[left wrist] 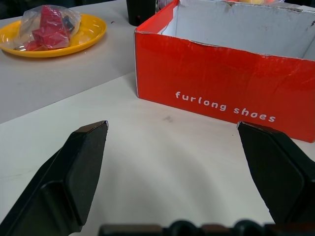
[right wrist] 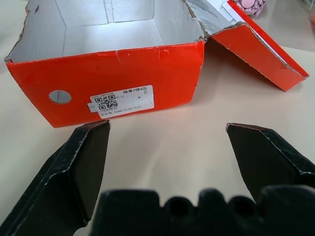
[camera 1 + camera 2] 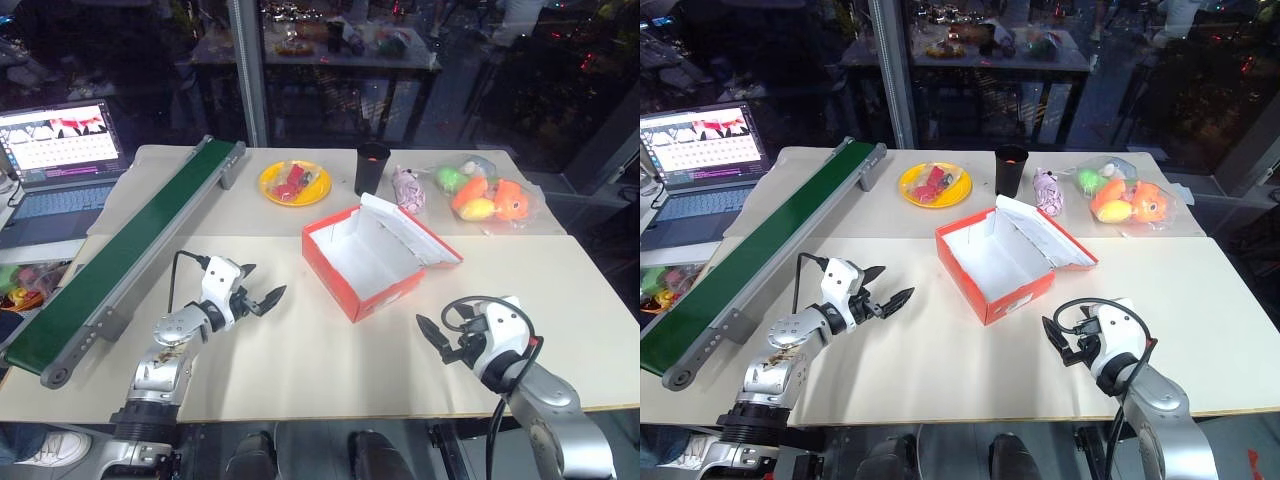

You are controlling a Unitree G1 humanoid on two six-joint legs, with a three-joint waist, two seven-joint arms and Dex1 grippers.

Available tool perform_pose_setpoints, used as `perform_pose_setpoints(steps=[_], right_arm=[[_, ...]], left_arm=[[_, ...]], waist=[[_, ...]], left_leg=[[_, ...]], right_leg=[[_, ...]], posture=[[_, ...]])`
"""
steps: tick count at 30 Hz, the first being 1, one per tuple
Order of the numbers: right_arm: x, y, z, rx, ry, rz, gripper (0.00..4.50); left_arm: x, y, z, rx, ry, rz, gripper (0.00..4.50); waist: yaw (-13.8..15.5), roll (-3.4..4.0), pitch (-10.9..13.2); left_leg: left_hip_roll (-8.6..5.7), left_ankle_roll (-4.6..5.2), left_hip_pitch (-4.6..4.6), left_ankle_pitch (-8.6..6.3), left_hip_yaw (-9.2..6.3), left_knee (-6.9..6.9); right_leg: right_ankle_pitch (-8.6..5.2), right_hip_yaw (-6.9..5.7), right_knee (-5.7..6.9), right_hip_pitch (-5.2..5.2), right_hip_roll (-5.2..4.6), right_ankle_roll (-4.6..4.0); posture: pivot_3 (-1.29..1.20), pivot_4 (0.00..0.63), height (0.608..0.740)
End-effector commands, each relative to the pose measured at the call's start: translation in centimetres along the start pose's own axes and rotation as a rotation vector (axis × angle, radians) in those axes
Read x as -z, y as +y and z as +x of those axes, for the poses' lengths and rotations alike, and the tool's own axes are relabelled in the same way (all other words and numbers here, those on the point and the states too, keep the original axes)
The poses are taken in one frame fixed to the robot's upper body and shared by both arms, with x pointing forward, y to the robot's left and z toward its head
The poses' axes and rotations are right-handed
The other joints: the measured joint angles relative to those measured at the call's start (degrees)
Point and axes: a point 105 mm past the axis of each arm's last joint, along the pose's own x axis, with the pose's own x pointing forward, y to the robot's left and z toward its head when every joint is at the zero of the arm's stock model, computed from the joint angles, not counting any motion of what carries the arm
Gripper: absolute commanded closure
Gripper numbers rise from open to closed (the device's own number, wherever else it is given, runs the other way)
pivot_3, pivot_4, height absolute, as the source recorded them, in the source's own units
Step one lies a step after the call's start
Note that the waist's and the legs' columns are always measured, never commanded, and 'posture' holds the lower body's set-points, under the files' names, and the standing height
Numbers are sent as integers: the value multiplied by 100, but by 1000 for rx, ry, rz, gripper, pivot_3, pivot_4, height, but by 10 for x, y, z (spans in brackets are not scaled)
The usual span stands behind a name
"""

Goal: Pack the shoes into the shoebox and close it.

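left gripper (image 3: 262, 291): jaws apart, empty, held above the tabletop (image 3: 300, 360) left of the shoebox (image 3: 372, 262). shoebox: mid-tabletop, lid folded open toward the right, white interior empty. right gripper (image 3: 438, 338): jaws apart, empty, near the box's front right. yellow plate (image 3: 294, 183) sits behind the box.

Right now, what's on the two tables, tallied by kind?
Shoebox, open, nothing inside: 1
Yellow plate with red bagged items: 1
Black cup: 1
Green conveyor belt: 1
Pink bagged item: 1
Bag of orange and green toys: 1
Laptop: 1
Total: 7
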Motion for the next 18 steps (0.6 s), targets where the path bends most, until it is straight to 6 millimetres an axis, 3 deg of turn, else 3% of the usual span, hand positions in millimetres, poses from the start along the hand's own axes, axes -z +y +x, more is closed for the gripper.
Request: perform_pose_setpoints(steps=[1, 6, 11, 15, 18], right_arm=[[-11, -4, -1, 18, -47, -22, 51], [-13, -6, -7, 30, -27, -45, 51], [-48, -1, -15, -53, -48, -62, 51], [-86, 7, -6, -127, -115, -91, 51], [-101, 17, 0, -189, -131, -98, 51]], left_arm=[[-10, 2, 0, -22, -39, 15, 0], [-18, 7, 3, -15, -52, -35, 0], [-62, 21, 11, -3, -130, -41, 0], [-89, 25, 20, -15, -166, -12, 0], [-102, 23, 20, -10, -201, -28, 0]], waist=[[-1, 0, 0], [1, 0, 0], [14, -5, 5], [-30, -9, 8], [-24, -11, 11]], left_leg=[[0, 0, 0, 0, 0, 0], [0, 0, 0, 0, -1, 0], [0, 0, -4, 0, -6, 6], [-1, 0, 2, 0, -9, 8], [-1, 2, 0, 1, -18, 7]], right_leg=[[0, 0, 0, 0, 0, 0], [0, -1, 0, 1, 0, 0], [0, -3, 4, 1, 1, 0], [0, -4, 1, 10, 2, 1], [0, -4, 4, 6, 10, 1]], posture=[[0, 150, 736], [0, 150, 736], [0, 150, 736], [0, 150, 736], [0, 150, 736]])
